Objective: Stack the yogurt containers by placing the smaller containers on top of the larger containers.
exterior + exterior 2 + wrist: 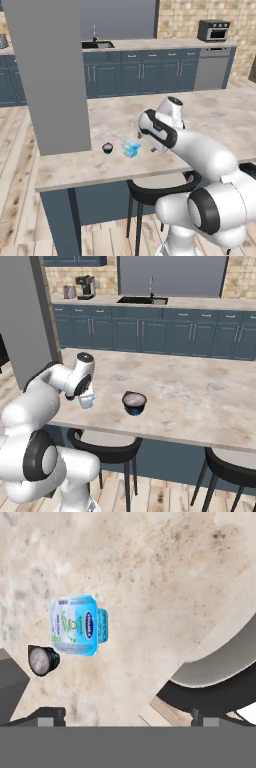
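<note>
Hovering wide-open hand [125, 714] above blue container [77, 625], tiny cup [42, 660] beside it.

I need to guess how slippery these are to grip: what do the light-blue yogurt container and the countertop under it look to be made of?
The light-blue yogurt container looks like thin glossy plastic with a printed foil-like lid; it is a translucent blue tub with a flat label on top. The countertop looks like polished stone, perhaps marble or granite, beige with mottled veins and specks. This is a render, so both are guesses.
</note>
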You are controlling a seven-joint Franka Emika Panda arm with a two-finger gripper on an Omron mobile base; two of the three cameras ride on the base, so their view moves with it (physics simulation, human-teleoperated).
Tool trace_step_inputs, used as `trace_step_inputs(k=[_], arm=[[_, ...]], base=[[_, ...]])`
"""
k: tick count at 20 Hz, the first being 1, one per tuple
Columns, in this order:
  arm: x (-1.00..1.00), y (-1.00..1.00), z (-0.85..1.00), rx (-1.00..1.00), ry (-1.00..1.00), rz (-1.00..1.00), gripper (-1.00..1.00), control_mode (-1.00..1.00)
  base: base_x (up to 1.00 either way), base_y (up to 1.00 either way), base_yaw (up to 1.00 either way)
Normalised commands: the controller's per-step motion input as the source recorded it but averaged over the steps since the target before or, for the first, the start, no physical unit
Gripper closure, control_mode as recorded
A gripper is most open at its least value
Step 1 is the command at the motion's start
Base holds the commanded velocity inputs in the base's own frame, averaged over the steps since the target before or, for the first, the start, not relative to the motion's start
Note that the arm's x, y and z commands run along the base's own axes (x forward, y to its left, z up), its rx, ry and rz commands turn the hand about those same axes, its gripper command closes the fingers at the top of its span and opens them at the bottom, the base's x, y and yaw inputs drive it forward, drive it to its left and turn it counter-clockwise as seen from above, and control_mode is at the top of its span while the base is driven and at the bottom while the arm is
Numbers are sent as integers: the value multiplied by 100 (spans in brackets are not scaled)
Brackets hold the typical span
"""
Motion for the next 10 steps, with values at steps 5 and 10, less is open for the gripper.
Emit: trace_step_inputs(k=[5, 10], arm=[[18, 1, -17, 10, 0, 0, -100, -100], [18, 0, -18, 7, 0, 0, -100, -100]], base=[[0, 0, 0], [0, 0, 0]])
